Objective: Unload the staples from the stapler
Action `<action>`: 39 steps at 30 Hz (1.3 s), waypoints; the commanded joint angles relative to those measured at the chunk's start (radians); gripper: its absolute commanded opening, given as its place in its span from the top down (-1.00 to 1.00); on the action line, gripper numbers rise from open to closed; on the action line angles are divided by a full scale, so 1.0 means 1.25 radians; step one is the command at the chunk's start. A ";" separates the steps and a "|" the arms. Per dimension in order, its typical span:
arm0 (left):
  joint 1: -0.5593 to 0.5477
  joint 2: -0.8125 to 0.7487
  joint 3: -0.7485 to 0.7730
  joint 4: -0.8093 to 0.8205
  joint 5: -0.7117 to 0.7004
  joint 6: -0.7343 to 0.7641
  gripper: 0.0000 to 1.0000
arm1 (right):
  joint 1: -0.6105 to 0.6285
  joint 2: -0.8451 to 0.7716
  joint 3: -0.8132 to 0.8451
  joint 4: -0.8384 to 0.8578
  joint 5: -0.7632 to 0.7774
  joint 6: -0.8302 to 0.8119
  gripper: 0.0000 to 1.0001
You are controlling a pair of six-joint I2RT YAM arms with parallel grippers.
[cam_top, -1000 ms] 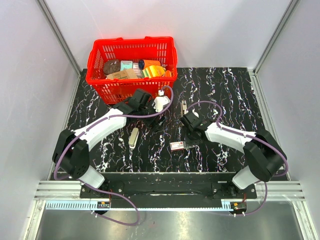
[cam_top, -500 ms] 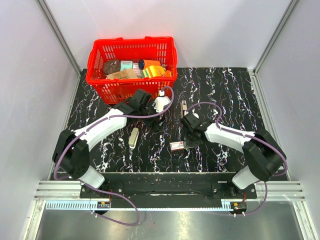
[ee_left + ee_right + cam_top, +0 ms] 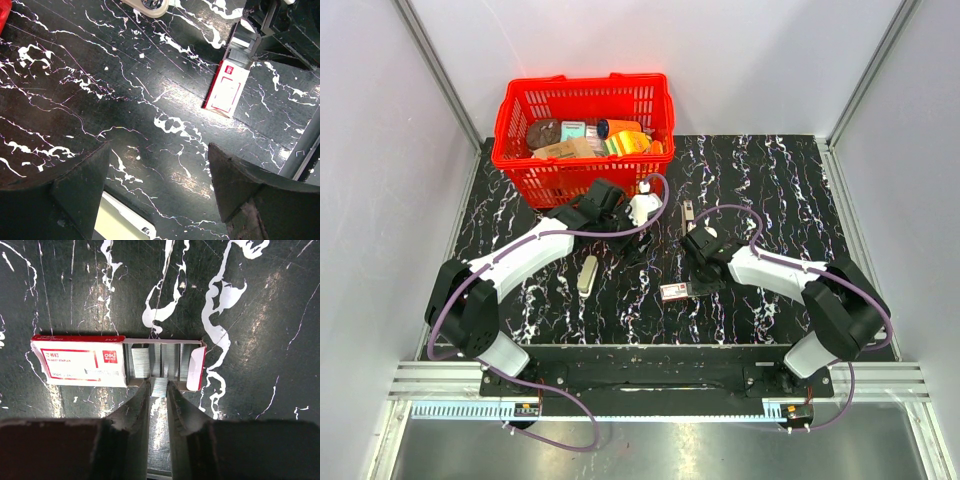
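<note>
staples (image 3: 159, 388) in right gripper (image 3: 159, 384), at "deli" box (image 3: 80, 366)

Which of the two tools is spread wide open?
The left tool: it gapes wide, holding nothing. The right tool pinches a silvery staple strip.

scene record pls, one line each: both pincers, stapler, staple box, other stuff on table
left pincer: open, empty, over the black marbled table
right pincer: closed on what looks like a silver staple strip, at the box's open end
staple box: red-and-white cardboard box, drawer slid out, staple rows showing
stapler: slim silver-grey stapler, lying on the table beyond the right pincer, neither pincer on it
other: beige oblong block; red plastic basket, far left, holding goods
</note>
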 commanded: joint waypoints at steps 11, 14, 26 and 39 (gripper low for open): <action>-0.012 -0.027 0.002 0.024 -0.009 0.016 -0.64 | 0.010 -0.004 0.019 0.017 0.024 -0.004 0.42; -0.013 -0.027 0.003 0.021 -0.009 0.018 -0.65 | 0.010 -0.012 0.025 0.009 0.027 -0.004 0.42; -0.015 -0.020 -0.002 0.021 0.004 0.038 -0.66 | 0.009 -0.143 0.055 -0.058 0.043 -0.002 0.47; -0.108 0.090 -0.082 0.111 -0.103 0.169 -0.63 | -0.132 -0.172 -0.048 0.023 -0.096 0.009 0.47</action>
